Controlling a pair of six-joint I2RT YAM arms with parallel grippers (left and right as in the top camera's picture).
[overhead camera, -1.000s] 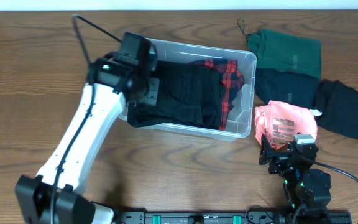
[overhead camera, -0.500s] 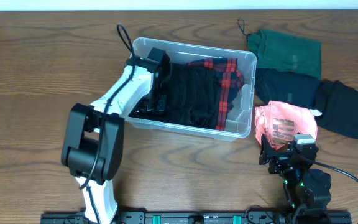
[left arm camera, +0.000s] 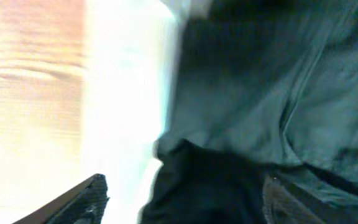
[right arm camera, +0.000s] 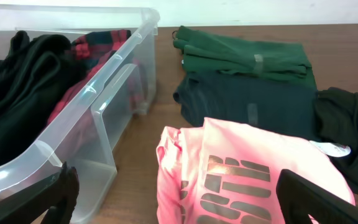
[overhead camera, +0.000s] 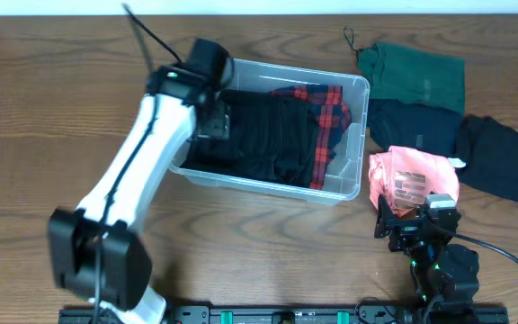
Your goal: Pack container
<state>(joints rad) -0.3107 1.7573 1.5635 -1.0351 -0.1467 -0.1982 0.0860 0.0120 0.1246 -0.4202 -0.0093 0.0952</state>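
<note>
— What's the left gripper doing from where you're standing?

— It's hanging over the left end of the container, just inside the rim. Its fingers are standing wide apart. The black garment is lying between and beneath them, and they aren't pinching it. The wrist view is smeared, mind.

— And the container itself?

— It's sitting on the wooden table, a bit left of centre and towards the far edge, turned slightly askew. It's clear plastic, rectangular, with rounded corners and a rolled rim, so everything inside is showing through the walls. The black garment is filling most of it in rumpled folds. A red-and-black plaid piece is poking out along the right end.

— What about the right gripper?

— It's parked low at the near edge of the table, well apart from the container. Its jaws are spread wide and gripping nothing. The pink shirt with the grey print is lying just in front of it.

— Anything beyond that?

— Three more folded pieces are waiting to the right of the container. A green garment is lying farthest back, with a dark blue one touching its near edge. Another black piece is lying off to the right
</note>
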